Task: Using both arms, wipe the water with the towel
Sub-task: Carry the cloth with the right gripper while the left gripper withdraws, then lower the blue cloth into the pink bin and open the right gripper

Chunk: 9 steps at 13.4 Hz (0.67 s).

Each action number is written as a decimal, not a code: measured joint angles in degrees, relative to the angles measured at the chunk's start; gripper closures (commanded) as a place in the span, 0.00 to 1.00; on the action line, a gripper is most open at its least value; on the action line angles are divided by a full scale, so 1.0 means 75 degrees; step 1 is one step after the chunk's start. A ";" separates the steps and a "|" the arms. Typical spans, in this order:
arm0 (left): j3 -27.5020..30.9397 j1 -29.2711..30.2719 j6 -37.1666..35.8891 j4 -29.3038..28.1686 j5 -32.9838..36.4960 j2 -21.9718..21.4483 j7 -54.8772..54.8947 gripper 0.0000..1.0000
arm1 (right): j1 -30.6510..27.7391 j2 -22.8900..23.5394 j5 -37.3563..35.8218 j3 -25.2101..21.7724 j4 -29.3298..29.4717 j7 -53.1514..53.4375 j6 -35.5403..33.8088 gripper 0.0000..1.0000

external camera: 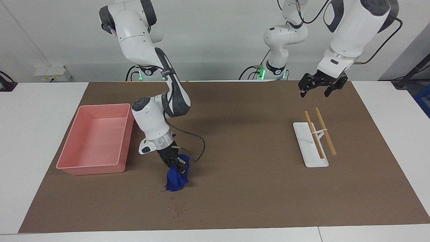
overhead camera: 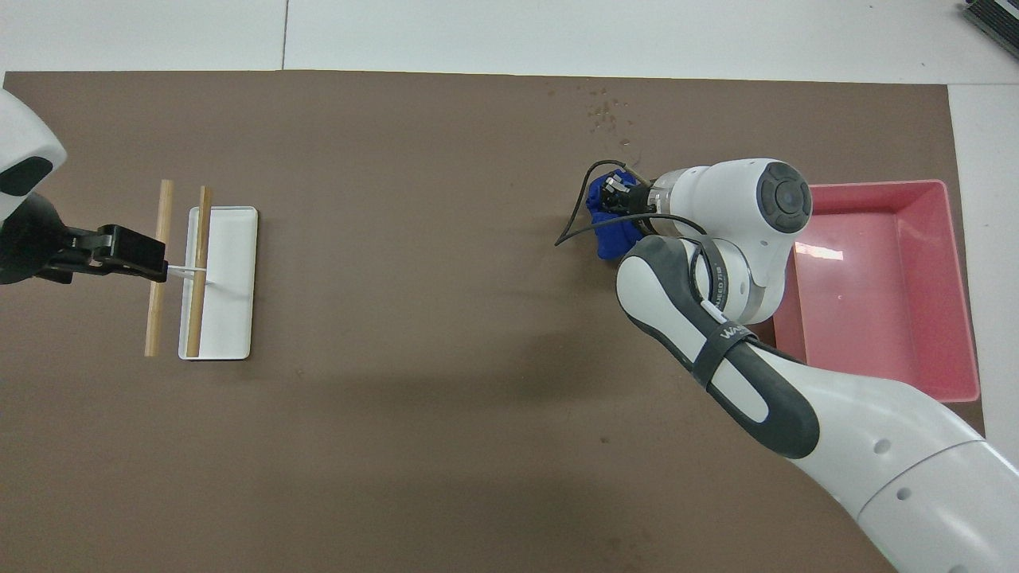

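Note:
My right gripper (external camera: 175, 164) (overhead camera: 617, 199) is shut on the blue towel (external camera: 176, 178) (overhead camera: 609, 237), which hangs bunched from it beside the pink bin. The towel's lower end reaches the brown mat (external camera: 242, 188). Small water drops (external camera: 178, 211) (overhead camera: 605, 118) lie scattered on the mat, a little farther from the robots than the towel. My left gripper (external camera: 315, 90) (overhead camera: 127, 255) is open and holds nothing. It hangs high over the mat toward the left arm's end, by the white tray.
A pink bin (external camera: 90, 166) (overhead camera: 876, 185) stands on the mat toward the right arm's end, close to the right arm's wrist. A white tray (external camera: 304, 144) (overhead camera: 231, 278) with two wooden sticks (external camera: 324, 131) lies toward the left arm's end.

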 measured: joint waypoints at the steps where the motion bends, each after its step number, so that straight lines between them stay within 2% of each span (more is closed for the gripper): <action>1: 0.0181 -0.0117 -0.0096 0.0096 0.0000 -0.0006 0.0061 0.00 | -0.0105 -0.0156 0.0000 -0.0004 -0.0047 0.0204 -0.0555 1.00; 4: 0.1329 -0.1032 -0.0113 -0.0149 0.0000 -0.0146 0.0330 0.00 | -0.0390 -0.0560 0.0000 -0.0012 -0.0621 0.0411 -0.1382 1.00; 7: 0.1421 -0.1090 0.0292 -0.0819 -0.0004 -0.0419 0.0364 0.00 | -0.0496 -0.1158 0.0012 -0.0010 -0.1531 0.0437 -0.1619 1.00; 9: 0.1417 -0.1144 0.0319 -0.0795 -0.0045 -0.0477 0.0364 0.00 | -0.0504 -0.1711 0.0012 -0.0009 -0.2269 0.0446 -0.1929 1.00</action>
